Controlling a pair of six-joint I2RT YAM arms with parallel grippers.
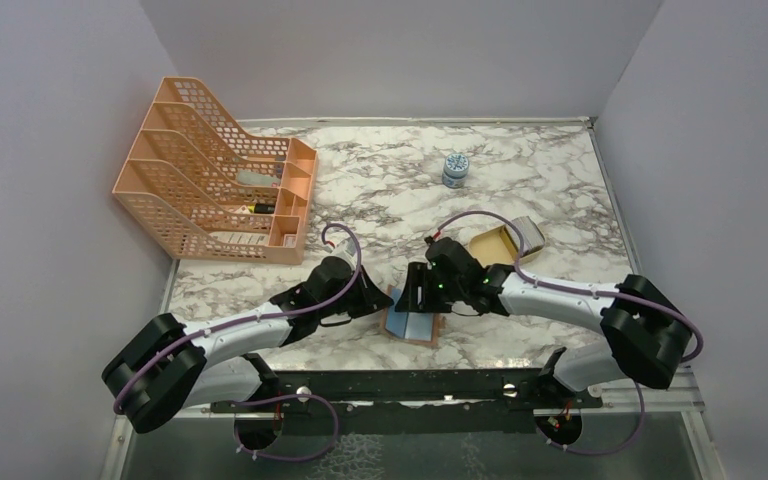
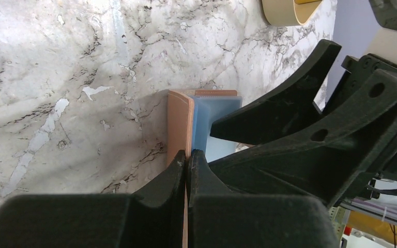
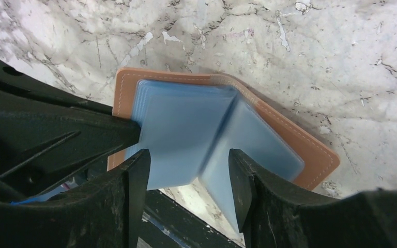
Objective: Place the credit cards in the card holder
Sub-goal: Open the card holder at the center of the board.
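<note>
The card holder (image 1: 412, 325) lies open on the table (image 1: 380, 170) near the front edge. My left gripper (image 2: 187, 160) is at its left edge, my right gripper (image 3: 188, 160) just above its middle. Behind and right of that lies a tray (image 1: 505, 240), farther back a jar (image 1: 454, 170). A file rack (image 1: 215, 180) stands at the far left.

I see L pincer (image 1: 384, 303) & R pincer (image 1: 412, 292) side by side over open card holder (image 1: 412, 328); tan tray (image 1: 490, 245) behind R pincer.
</note>
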